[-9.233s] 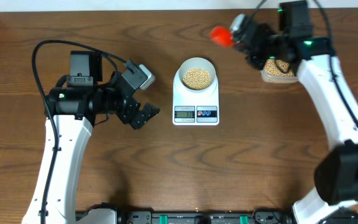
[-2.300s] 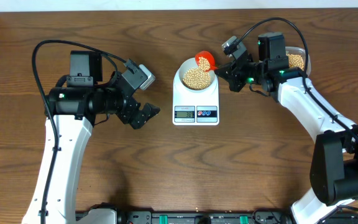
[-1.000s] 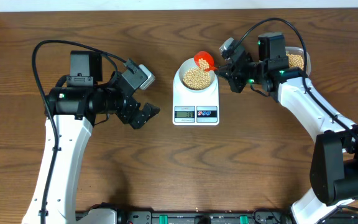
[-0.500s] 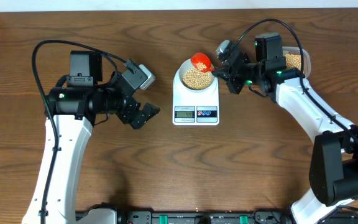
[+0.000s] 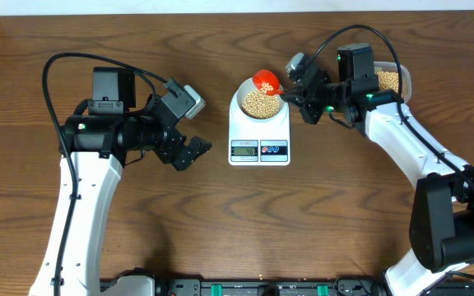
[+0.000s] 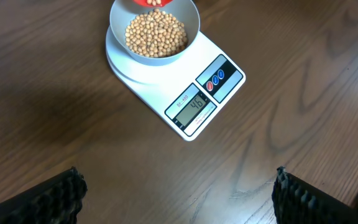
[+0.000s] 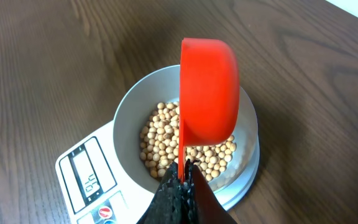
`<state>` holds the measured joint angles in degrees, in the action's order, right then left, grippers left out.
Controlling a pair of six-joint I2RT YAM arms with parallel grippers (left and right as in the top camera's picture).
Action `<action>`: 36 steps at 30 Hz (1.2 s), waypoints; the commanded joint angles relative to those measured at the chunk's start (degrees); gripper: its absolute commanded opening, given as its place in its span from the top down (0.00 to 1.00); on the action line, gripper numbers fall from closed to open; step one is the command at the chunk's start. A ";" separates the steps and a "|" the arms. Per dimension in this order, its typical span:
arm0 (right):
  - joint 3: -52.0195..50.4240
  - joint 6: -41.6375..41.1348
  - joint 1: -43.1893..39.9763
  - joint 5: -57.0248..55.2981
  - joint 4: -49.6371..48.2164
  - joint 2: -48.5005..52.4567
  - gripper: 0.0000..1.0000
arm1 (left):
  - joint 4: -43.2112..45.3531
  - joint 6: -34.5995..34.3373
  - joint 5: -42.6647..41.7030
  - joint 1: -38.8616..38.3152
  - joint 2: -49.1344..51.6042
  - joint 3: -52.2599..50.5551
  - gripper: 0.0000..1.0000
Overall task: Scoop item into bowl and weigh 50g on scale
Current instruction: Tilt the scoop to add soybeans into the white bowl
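Note:
The small white bowl (image 5: 239,99) stands on the white scale (image 5: 237,133) and holds many tan beans (image 5: 259,103). My right gripper (image 5: 290,92) is shut on the handle of a red scoop (image 5: 265,80), held over the bowl's far rim. In the right wrist view the scoop (image 7: 210,93) is tipped on its side above the beans (image 7: 163,146) in the bowl (image 7: 126,121), with the gripper (image 7: 183,177) clamped on its thin handle. In the left wrist view the scale's display (image 6: 196,103) reads 46. My left gripper (image 5: 191,153) is open and empty, left of the scale.
A clear plastic tub (image 5: 392,80) with more beans stands at the back right, behind the right arm. The left wrist view shows bare wooden table (image 6: 73,124) between the left gripper (image 6: 178,186) and the scale (image 6: 166,87).
My right gripper has brought the red scoop left and down to the bowl's far rim and tipped it further. The left arm has not moved.

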<state>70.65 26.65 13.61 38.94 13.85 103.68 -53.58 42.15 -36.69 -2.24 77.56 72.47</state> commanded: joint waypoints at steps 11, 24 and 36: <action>-0.31 1.73 0.22 0.50 -0.31 0.59 0.99 | -0.13 -0.24 0.31 0.24 -0.50 1.64 0.02; -0.22 5.16 0.70 -0.85 -0.22 0.02 0.99 | -0.13 -0.24 0.31 0.24 -0.50 1.64 0.02; -0.22 4.26 0.96 -1.90 -0.59 -0.17 0.99 | -0.13 -0.24 0.31 0.24 -0.50 1.64 0.02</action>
<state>70.63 30.87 14.17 36.18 13.43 103.68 -53.58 42.15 -36.69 -2.24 77.56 72.49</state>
